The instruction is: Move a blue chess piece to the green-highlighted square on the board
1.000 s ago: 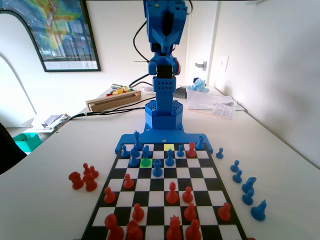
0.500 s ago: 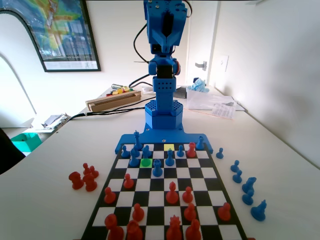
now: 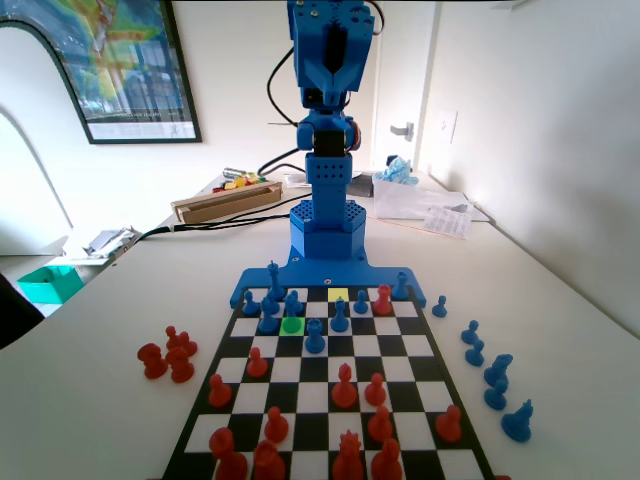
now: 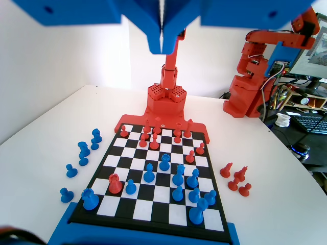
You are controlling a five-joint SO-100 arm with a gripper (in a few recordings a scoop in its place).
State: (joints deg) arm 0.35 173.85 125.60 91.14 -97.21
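Nothing on the flat black-and-white chequered board [image 3: 330,395] has shifted. The blue claw [image 4: 162,38], jaws together, hangs high above it, well apart from the slim pointed blue plastic piece [image 3: 340,316] beside the bright green square [image 3: 291,324].

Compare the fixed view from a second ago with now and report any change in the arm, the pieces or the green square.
Nothing has visibly changed on the board: the pieces stand where they stood, and the green-highlighted square is bare as before. The blue arm stays raised at the far end. In the wrist view the gripper hangs high, jaws shut and empty.
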